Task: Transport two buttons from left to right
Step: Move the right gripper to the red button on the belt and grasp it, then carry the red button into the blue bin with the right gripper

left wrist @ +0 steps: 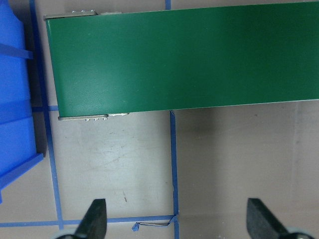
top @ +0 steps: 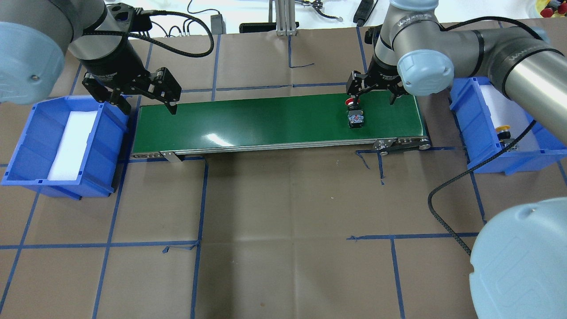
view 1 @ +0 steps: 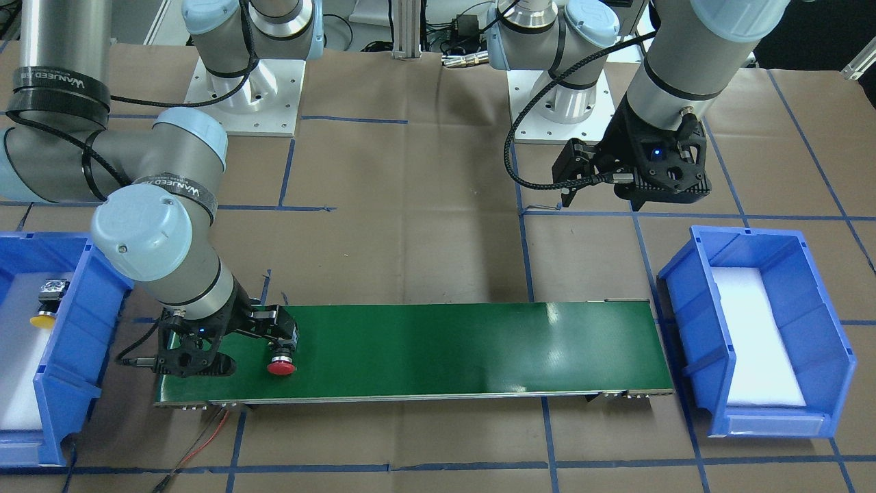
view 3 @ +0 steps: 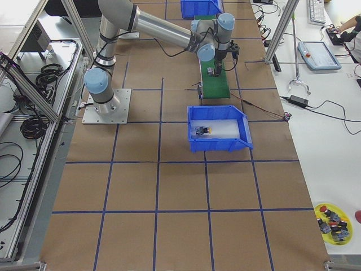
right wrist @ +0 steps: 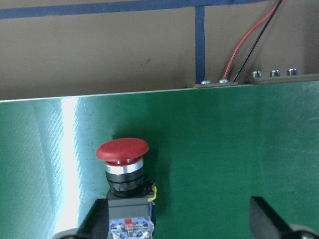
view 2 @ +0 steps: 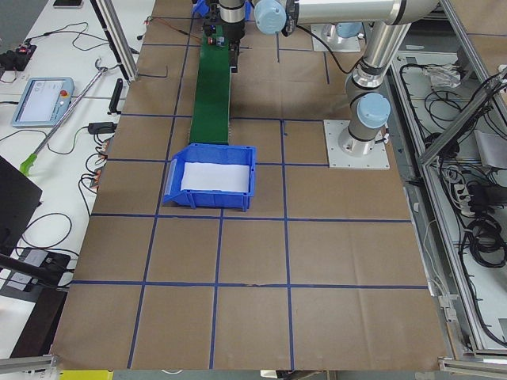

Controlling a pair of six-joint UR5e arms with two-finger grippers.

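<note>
The red button (right wrist: 123,172) has a glossy mushroom cap, a silver ring, a black collar and a grey-black block body with a small red mark. It lies on its side on the green belt (right wrist: 224,149), low in the right wrist view. Its long axis runs across the belt's width, cap toward the top of the frame, and the bottom edge cuts off the block.

The right gripper (right wrist: 178,201) has its fingers (right wrist: 97,221) spread wide. One is right beside the block and the other well clear, so it grips nothing.

The yellow button (view 1: 46,303) lies in the blue bin (view 1: 72,342) at the left edge of the front-facing view, cap toward the bottom. Its details are too small to read.

The left gripper (left wrist: 177,201) hangs over the brown worktop (left wrist: 224,159), its fingers wide apart and empty. Only their tips show.
</note>
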